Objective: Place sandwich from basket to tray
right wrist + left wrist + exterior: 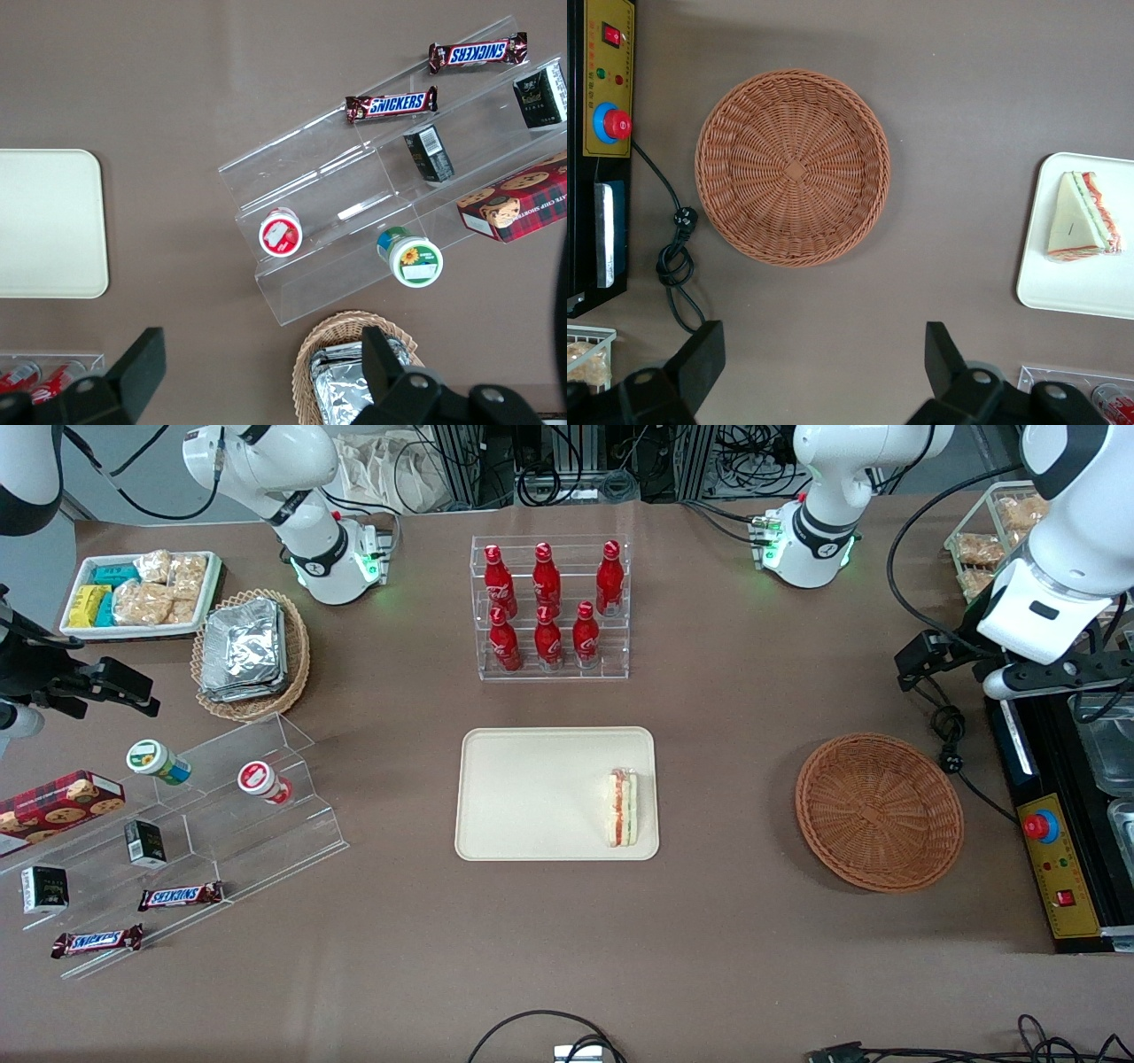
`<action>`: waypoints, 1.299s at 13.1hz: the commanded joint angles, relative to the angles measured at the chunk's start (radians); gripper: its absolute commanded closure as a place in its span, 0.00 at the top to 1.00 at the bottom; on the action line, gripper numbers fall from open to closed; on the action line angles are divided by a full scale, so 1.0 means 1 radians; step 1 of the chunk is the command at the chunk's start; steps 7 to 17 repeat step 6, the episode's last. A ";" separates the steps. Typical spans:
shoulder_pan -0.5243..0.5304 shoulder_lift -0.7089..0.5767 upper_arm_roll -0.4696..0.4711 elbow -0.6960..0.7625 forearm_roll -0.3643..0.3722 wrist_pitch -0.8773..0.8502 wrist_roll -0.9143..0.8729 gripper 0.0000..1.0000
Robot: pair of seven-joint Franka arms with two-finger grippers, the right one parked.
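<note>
The sandwich, a clear-wrapped wedge with red and green filling, lies on the cream tray, near the tray edge closest to the basket. The round reddish-brown basket has nothing in it and sits toward the working arm's end of the table. My gripper hangs high above the table, farther from the front camera than the basket. It is open with nothing between its fingers.
A black control box with a red button and a looped cable lie beside the basket. A clear rack of red bottles stands farther back than the tray. Stepped acrylic shelves, a foil-packet basket and a white snack tray are at the parked arm's end.
</note>
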 commanded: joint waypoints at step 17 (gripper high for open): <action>0.024 -0.046 0.022 -0.015 -0.015 -0.052 0.012 1.00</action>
